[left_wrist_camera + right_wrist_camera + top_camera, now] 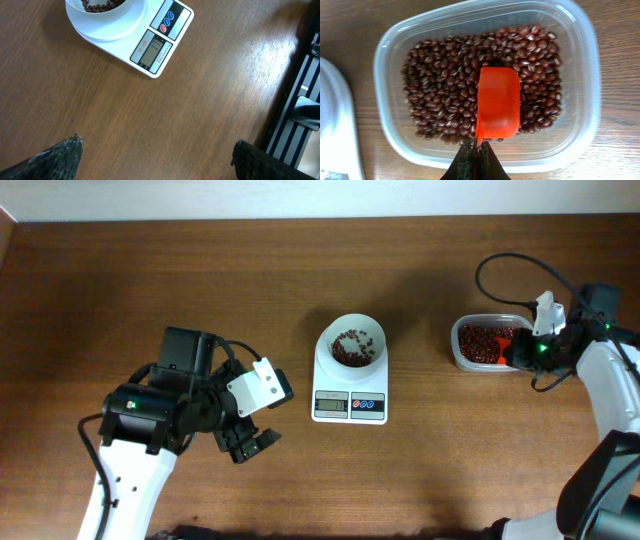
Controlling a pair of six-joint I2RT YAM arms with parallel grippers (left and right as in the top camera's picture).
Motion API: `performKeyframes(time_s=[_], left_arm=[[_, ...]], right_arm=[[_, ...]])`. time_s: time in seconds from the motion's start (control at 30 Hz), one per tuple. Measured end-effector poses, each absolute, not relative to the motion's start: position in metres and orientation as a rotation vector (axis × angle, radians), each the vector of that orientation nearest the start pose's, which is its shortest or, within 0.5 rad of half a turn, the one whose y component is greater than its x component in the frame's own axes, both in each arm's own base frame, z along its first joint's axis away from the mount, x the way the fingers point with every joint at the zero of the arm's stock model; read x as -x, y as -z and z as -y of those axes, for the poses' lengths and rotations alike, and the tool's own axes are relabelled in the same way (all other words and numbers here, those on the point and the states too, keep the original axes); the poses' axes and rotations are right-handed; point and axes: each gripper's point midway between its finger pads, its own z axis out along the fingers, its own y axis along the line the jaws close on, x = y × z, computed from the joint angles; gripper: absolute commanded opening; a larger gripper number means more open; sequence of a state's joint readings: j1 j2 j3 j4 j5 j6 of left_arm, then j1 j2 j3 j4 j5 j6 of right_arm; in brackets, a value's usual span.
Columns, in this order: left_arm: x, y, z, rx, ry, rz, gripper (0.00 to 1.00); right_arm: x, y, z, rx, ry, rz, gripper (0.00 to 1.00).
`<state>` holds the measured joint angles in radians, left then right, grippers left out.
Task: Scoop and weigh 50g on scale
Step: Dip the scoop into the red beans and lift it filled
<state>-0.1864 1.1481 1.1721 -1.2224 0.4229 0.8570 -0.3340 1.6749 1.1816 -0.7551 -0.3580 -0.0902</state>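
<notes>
Two arms: left gripper [252, 445] fully spread and empty, near scale [350, 383] with bowl [324, 340] at centre of table [200, 280]; right gripper [475, 150] clamped on red scoop [497, 102] handle, over tub [390, 120] of beans [445, 75].

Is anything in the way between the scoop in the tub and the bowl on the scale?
Nothing visible: only bare table lies between the tub, where the scoop is, and the open bowl on the scale.
</notes>
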Motion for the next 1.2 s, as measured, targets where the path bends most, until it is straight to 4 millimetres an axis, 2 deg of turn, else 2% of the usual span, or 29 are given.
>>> performKeyframes(time_s=[0.27,0.43,0.53,0.73,0.87,1.2], left_arm=[[-0.222,-0.205,0.114,-1.403,0.371,-2.228,0.99],[-0.222,-0.205,0.114,-1.403,0.371,-2.228,0.99],[-0.222,-0.205,0.114,-1.403,0.37,-2.228,0.99],[-0.222,-0.205,0.114,-1.403,0.371,-2.228,0.99],[-0.222,-0.205,0.114,-1.403,0.371,-2.228,0.99],[-0.222,-0.205,0.114,-1.403,0.371,-2.228,0.99]], right_arm=[[-0.364,-0.096,0.062,-0.304,-0.562,-2.666,0.04],[-0.37,-0.077,0.059,-0.324,-0.662,-2.68,0.04],[-0.373,-0.076,0.055,-0.331,-0.738,-2.658,0.04],[-0.363,-0.075,0.078,-0.473,-0.851,-2.602,0.04],[-0.36,-0.081,0.091,-0.54,-0.937,-2.524,0.04],[-0.363,-0.092,0.085,-0.455,-1.016,-2.452,0.04]])
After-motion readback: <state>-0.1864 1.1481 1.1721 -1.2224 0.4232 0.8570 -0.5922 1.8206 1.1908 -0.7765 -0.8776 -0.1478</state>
